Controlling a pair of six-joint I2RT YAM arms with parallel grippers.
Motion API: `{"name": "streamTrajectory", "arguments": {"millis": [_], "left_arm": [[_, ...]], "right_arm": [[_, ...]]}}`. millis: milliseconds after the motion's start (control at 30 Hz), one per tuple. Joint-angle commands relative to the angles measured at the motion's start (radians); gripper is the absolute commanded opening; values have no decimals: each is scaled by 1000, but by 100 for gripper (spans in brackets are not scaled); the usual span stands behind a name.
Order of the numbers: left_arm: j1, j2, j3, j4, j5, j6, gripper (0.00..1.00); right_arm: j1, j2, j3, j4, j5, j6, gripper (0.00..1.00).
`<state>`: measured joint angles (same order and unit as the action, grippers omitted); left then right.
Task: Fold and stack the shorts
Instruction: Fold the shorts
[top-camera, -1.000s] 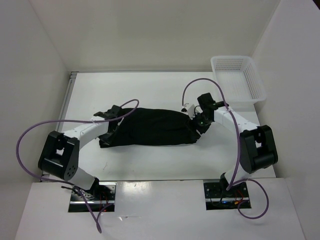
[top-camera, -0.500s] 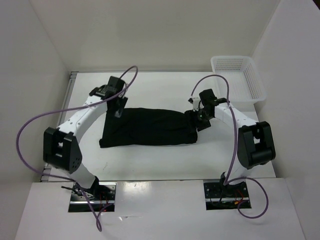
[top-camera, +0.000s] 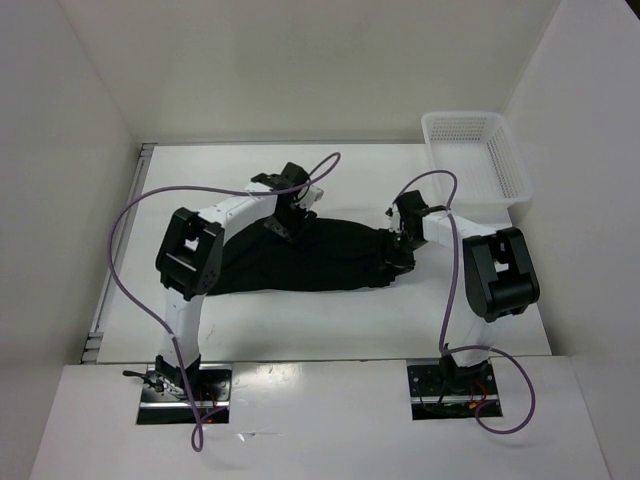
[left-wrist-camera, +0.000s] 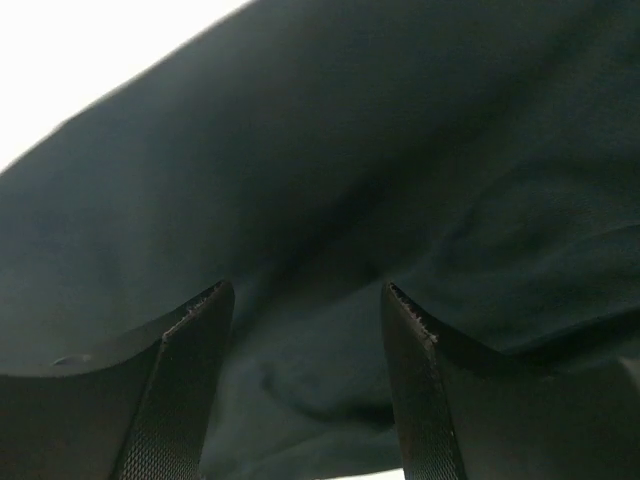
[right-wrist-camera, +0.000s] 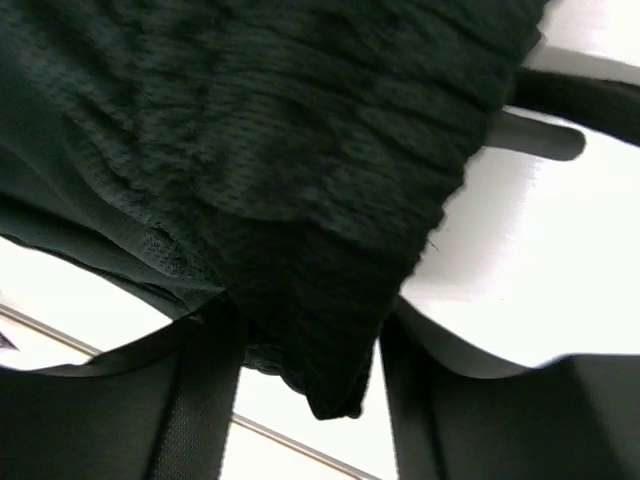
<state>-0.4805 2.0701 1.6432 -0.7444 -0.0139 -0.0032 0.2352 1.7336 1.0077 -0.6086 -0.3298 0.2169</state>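
Observation:
The black shorts (top-camera: 310, 258) lie spread across the middle of the table. My left gripper (top-camera: 290, 213) is at their far edge, left of centre. In the left wrist view its fingers (left-wrist-camera: 195, 390) stand apart with black fabric (left-wrist-camera: 330, 200) between and beyond them; it is open. My right gripper (top-camera: 400, 243) is at the shorts' right end. In the right wrist view the ribbed waistband corner (right-wrist-camera: 330, 300) fills the gap between its fingers (right-wrist-camera: 205, 400), and the gripper is closing on it.
A white mesh basket (top-camera: 478, 155) stands at the far right corner of the table. White walls close in the table at the left, back and right. Purple cables loop above both arms.
My left arm left the shorts' left end, swung to the far side and then right, to the far edge near the middle. My right gripper stayed at the right end.

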Motion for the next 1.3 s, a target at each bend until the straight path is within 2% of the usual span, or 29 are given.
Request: {"name": "streamTrajectory", "arguments": {"millis": [0,100,133,200,233,367,533,700,867,1000,1133,1200,1267], "left_arm": [[-23,41,1,22,71,3,68],[-23,67,-13,53,71,3,68],[-23,67,-25,65,60,3,68],[-23,91,-25,74,51,3,68],[-23,91,-25,89,51,3,68],[-23,139,-25,109,19,3,68],[-32,200,70,128,0,3,68],[-66,271,182,119,-9,3,68],[-104,354,332,97,-20,3,68],[-122,422,574,42,12,3,68],[-122,435,731,-22,12,3,71],[-122,398,765,-41,3,3,78],[-122,331,748,-41,3,3,79]], "right_arm": [[-5,41,-49,113,37,65,53],[-5,52,-49,142,37,75,40],[-5,52,-49,159,37,87,31],[-5,52,-49,168,47,87,22],[-5,52,-49,179,48,87,14],[-5,52,1,170,86,29,1],[-5,3,123,150,158,-132,0],[-65,-31,204,132,123,-252,0],[-74,-117,253,112,215,-376,0],[-86,-161,276,73,276,-445,0],[-152,-161,350,-2,233,-516,0],[-163,-161,371,-23,242,-557,0],[-163,-170,382,-23,264,-571,0]]}}
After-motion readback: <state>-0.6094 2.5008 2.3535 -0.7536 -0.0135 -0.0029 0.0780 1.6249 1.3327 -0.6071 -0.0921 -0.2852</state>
